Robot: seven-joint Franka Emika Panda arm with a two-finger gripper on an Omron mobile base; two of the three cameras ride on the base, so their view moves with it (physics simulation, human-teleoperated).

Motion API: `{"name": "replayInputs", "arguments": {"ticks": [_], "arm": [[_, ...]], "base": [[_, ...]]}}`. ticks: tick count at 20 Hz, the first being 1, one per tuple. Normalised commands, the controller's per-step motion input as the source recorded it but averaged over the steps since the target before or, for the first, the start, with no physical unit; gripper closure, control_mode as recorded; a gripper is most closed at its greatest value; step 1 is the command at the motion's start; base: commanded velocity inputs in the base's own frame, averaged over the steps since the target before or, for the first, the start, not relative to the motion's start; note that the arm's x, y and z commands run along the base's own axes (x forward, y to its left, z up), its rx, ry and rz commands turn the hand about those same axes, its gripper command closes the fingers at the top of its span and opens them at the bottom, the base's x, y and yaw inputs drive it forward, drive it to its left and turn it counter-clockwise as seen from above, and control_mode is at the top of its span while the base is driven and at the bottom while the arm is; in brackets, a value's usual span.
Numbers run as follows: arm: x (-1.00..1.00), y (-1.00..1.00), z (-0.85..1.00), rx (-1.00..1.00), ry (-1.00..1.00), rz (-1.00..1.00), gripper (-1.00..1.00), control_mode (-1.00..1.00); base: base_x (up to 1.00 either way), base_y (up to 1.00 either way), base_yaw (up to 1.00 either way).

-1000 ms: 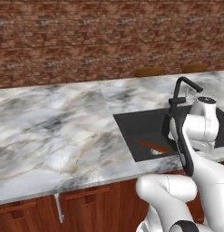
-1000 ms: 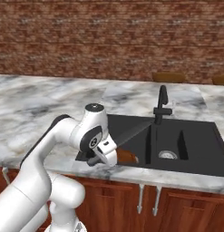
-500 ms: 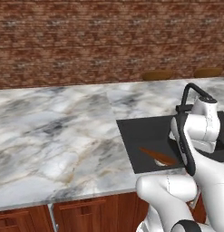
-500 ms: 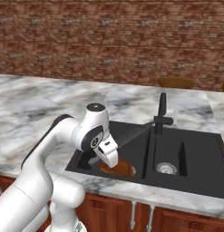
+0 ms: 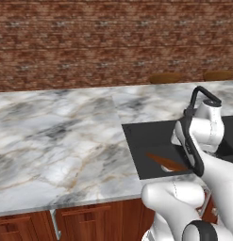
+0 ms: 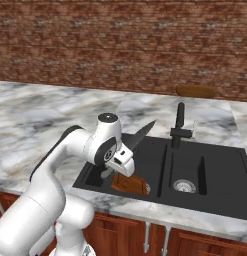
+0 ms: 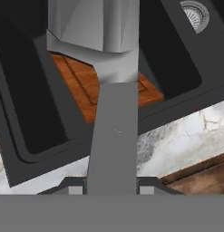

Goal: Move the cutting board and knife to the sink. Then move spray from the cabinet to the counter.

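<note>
Clamped by its handle in the two-finger gripper (image 7: 111, 188) above the matte black sink (image 6: 220, 165), the grey-bladed knife (image 6: 141, 135) could be dropped onto the reddish-brown cutting board (image 6: 130, 184) lying there and bounce out.

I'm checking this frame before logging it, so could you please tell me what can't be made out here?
- Flat reddish-brown wooden cutting board in the matte black sink: partly hidden by the white arm in both base views.
- Hand: only fingertips visible in the hand view, on either side of the grey knife handle it grips.
- Knife tip: cut off by the hand view's top edge.
</note>
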Motion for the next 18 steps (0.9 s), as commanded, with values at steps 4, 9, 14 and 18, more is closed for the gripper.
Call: {"name": "replayInputs", "arguments": {"ticks": [4,9,14,18], "arm": [[0.67,0.0,0.0,0.0,-0.02,0.03,1.0,-1.0],[0.62,0.05,-0.03,0.0,0.0,0.0,1.0,-1.0],[0.71,0.16,-0.19,-0.02,0.0,0.0,1.0,-1.0],[0.46,0.15,-0.48,-0.06,0.0,0.0,1.0,-1.0]], "base": [[0.0,0.0,0.0],[0.0,0.0,0.0],[0.0,0.0,0.0],[0.0,0.0,0.0]]}}
